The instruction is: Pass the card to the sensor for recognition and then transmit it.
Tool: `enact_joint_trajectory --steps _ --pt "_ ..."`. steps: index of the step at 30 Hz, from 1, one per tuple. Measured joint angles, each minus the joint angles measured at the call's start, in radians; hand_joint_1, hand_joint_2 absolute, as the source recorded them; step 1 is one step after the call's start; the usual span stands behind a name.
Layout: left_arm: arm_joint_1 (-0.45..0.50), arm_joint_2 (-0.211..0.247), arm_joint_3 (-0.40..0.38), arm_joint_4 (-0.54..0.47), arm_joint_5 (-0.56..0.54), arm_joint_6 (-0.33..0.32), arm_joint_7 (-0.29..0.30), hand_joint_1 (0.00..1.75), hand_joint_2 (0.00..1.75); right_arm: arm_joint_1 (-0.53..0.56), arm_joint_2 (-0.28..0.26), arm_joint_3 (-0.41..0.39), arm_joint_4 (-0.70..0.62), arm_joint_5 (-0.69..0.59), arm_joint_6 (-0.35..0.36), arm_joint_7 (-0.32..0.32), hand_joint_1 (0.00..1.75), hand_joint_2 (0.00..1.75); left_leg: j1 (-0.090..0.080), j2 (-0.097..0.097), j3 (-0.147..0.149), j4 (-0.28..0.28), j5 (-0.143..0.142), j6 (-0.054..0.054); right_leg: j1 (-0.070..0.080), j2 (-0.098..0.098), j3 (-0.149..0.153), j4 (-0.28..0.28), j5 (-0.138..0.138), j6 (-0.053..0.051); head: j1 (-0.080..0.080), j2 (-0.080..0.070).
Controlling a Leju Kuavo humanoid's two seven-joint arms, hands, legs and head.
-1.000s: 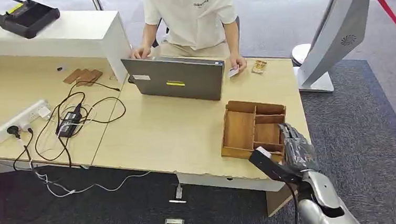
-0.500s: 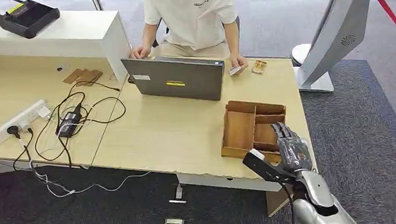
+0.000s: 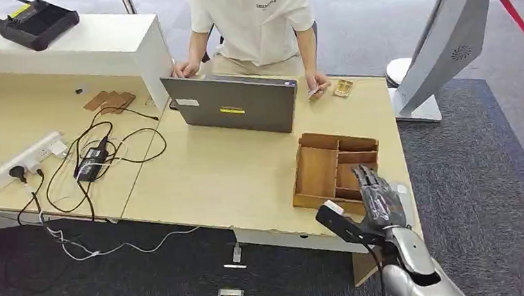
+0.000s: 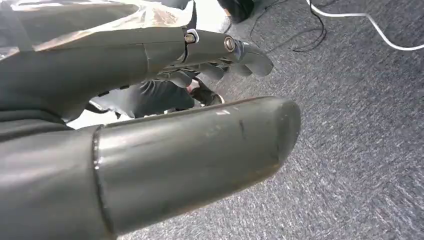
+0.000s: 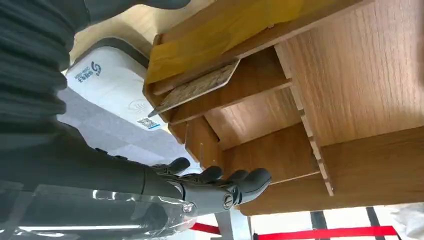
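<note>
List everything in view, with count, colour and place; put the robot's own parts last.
desk: one, light wood, centre
wooden tray: one, brown, compartmented, desk's near right
laptop: one, grey, open, far middle of desk
power strip: one, white, desk's left
black cables: several, by the power strip
black device: one, with antennas, on the white shelf
card: one, pale, in the person's hand
small holder: one, tan, far right of desk
person: one, white shirt, behind laptop
white kiosk: one, right, on the carpet
right hand: fingers spread over the tray's near edge, holding nothing
left hand: grey, above grey carpet
</note>
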Motion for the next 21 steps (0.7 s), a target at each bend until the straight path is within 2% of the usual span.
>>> enact_joint_trajectory --steps 2,3,4,5,6,15,21 --pt "0.000 0.000 0.000 0.000 0.003 0.000 -0.001 0.00 0.00 -0.002 0.002 0.003 0.005 -0.004 0.000 0.000 0.03 1.75 0.000 0.000 0.000 0.000 0.000 0.000 0.000 0.000 0.000 0.000 0.000 0.000 0.000 0.000" --pt "0.000 0.000 0.000 0.000 0.005 0.000 -0.002 0.00 0.00 -0.003 0.002 0.004 0.008 -0.006 0.000 0.000 0.44 1.75 0.000 0.000 0.000 0.000 0.000 0.000 0.000 0.000 0.000 0.000 0.000 0.000 0.000 0.000" --pt "0.001 0.000 0.000 0.000 0.006 0.001 -0.003 0.00 0.00 -0.005 0.003 0.005 0.011 -0.009 0.000 0.000 1.40 1.75 0.000 0.000 0.000 0.000 0.000 0.000 0.000 0.000 0.000 0.000 0.000 0.000 0.000 0.000" --pt "0.001 0.000 0.000 0.000 0.006 0.001 -0.005 0.00 0.00 -0.005 0.004 0.006 0.014 -0.015 0.000 0.000 1.66 1.75 0.000 0.000 0.000 0.000 0.000 0.000 0.000 0.000 0.000 0.000 0.000 0.000 0.000 0.000" --pt "0.001 0.000 0.000 0.000 0.006 0.002 -0.005 0.00 0.00 -0.006 0.005 0.007 0.018 -0.022 -0.001 0.000 1.75 1.75 0.000 0.000 0.000 0.000 0.000 0.000 0.000 0.000 0.000 0.000 0.000 0.000 0.000 0.000" --pt "0.002 0.000 0.000 0.000 0.005 0.003 -0.005 0.00 0.00 -0.009 0.006 0.007 0.034 -0.057 -0.021 -0.003 1.75 1.75 0.000 0.000 0.000 0.000 0.000 0.000 0.000 0.000 0.000 0.000 0.000 0.000 0.000 0.000" --pt "0.003 0.000 0.000 0.000 0.001 0.006 -0.002 0.00 0.00 -0.014 0.006 0.007 0.042 -0.068 -0.033 -0.003 1.64 1.75 0.000 0.000 0.000 0.000 0.000 0.000 0.000 0.000 0.000 0.000 0.000 0.000 0.000 0.000"
